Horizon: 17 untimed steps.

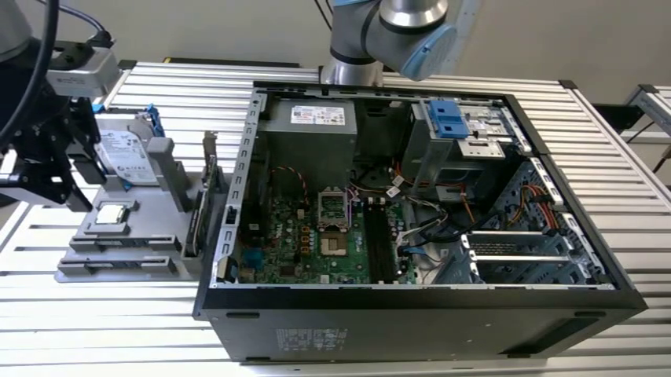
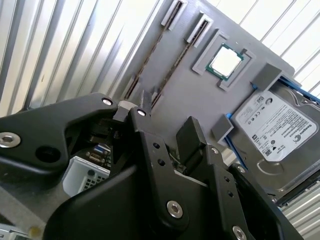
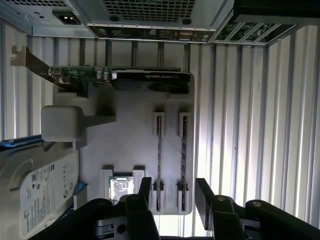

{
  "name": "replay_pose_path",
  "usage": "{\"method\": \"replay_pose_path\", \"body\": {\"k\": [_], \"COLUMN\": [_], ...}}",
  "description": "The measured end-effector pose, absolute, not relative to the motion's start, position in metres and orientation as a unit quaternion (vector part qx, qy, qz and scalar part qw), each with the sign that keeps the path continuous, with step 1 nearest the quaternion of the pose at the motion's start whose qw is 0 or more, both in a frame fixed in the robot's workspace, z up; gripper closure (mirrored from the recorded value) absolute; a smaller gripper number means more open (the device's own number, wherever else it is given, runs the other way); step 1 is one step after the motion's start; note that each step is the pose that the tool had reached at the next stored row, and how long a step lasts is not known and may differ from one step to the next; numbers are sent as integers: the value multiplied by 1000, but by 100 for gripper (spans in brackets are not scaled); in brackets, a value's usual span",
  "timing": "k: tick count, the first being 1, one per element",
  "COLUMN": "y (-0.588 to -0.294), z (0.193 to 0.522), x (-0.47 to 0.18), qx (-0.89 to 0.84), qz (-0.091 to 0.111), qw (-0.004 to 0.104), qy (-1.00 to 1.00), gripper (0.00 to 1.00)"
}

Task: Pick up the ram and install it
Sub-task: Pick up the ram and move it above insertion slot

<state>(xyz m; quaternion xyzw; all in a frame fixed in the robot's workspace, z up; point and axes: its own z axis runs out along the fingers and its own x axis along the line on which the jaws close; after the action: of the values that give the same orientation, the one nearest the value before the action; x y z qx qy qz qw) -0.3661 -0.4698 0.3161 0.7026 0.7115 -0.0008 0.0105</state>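
Gripper point(image 3: 174, 194), fingers spread wide and holding nothing, hovers above the ram point(image 3: 159, 150) standing edge-up in the grey tray point(image 3: 130, 140).

A work table point(image 1: 115, 314) of ribbed, silvery metal slats is seen in the exterior view, backed by a plain pale wall point(image 1: 210, 27). A 2nd slatted table point(image 1: 655, 98) is glimpsed at the exterior view's right edge, set slightly apart from the 1st. In the first wrist view the slats point(image 3: 250, 125) are brightly lit, with streaks of glare thrown along them.
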Motion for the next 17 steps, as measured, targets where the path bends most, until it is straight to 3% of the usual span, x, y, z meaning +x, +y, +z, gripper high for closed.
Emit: {"method": "replay_pose_path", "body": {"k": [17], "y": [-472], "z": [308], "x": [-366], "qx": [699], "qz": [-3], "qw": [9], "qy": [715], "gripper": [0]}}
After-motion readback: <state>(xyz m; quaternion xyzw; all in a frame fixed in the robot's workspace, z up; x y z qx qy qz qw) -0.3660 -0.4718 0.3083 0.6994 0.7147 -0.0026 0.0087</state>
